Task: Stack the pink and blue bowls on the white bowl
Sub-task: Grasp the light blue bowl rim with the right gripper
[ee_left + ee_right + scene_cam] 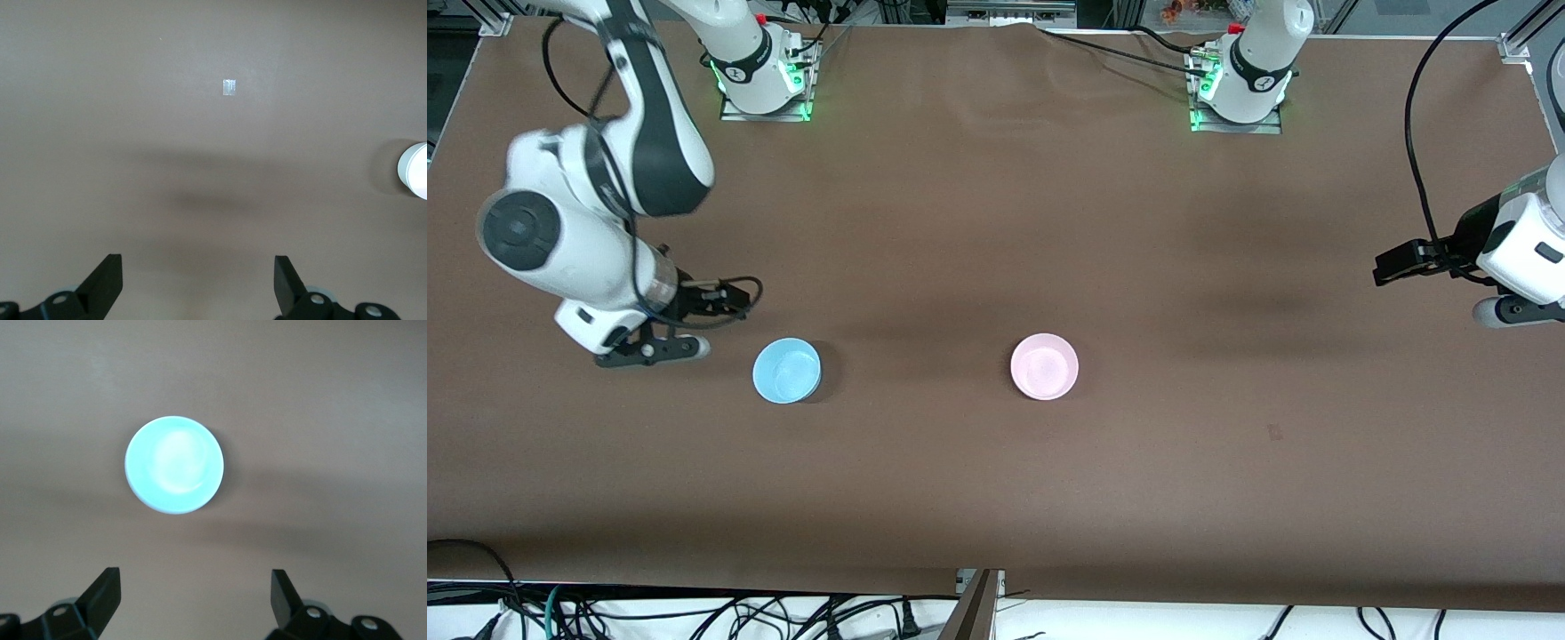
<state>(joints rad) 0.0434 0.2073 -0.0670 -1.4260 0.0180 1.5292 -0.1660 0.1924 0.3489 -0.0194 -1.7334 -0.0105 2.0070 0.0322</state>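
Nearest the front camera sit two bowls on the brown desk (996, 498), level with each other and well apart. Pink bowl (1044, 366) rests upright around the middle of the desk, nothing in it, nothing touching it. Blue bowl (786, 370) stands upright toward the right arm's end, also on its own. Neither bowl is stacked on anything, and no white bowl can be picked out with any certainty; a pale round rim at the edge of the left wrist view is cut off, and its colour can't be told.

Right claw (694, 322) hangs high over the desk just beside the blue bowl, toward the right arm's end. From the right wrist view its fingers (100, 595) are spread wide with nothing between them, the blue bowl in plain sight past the tips.

Left claw (198, 283) waits up over the left arm's end of the desk, well apart from both bowls. Its fingers stand wide apart too, holding nothing, over bare brown surface with a small pale scrap of tape (229, 87) on it.
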